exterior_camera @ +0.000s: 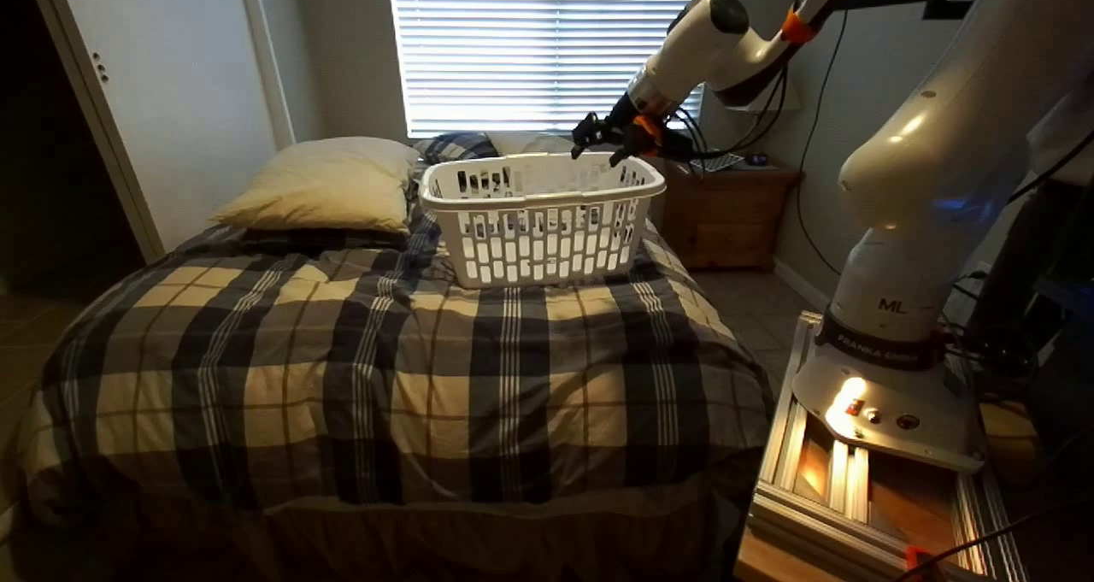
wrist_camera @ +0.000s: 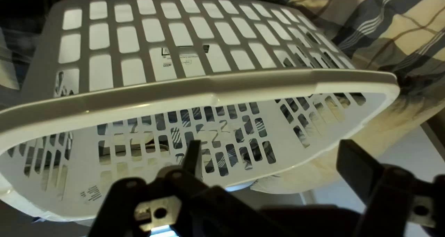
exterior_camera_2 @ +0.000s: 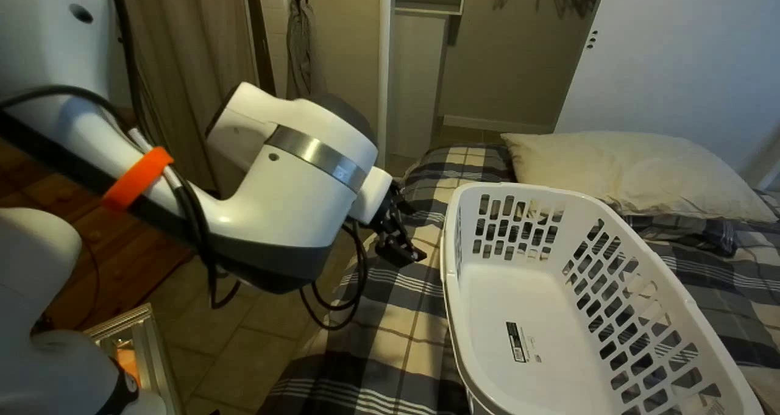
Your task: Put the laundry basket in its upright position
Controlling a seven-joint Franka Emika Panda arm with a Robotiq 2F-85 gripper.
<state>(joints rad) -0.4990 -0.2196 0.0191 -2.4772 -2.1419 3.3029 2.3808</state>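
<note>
The white laundry basket (exterior_camera: 547, 199) stands upright on the bed, its opening facing up. In an exterior view I look down into it past its thick rim (exterior_camera_2: 451, 269), and a printed label shows on its bottom. My gripper (exterior_camera: 596, 158) is open and empty. It is beside the basket's long side at about rim height, with a gap between it and the rim in an exterior view (exterior_camera_2: 407, 235). In the wrist view the two fingers (wrist_camera: 270, 153) are spread wide, and the basket's slotted wall and rim (wrist_camera: 212, 87) lie beyond them. Nothing is between the fingers.
The bed (exterior_camera: 461, 394) has a plaid cover. A cream pillow (exterior_camera: 325, 185) lies beside the basket, also in an exterior view (exterior_camera_2: 615, 165). A wooden nightstand (exterior_camera: 726, 219) stands behind the bed near the window blinds (exterior_camera: 555, 44). Cables hang from the arm.
</note>
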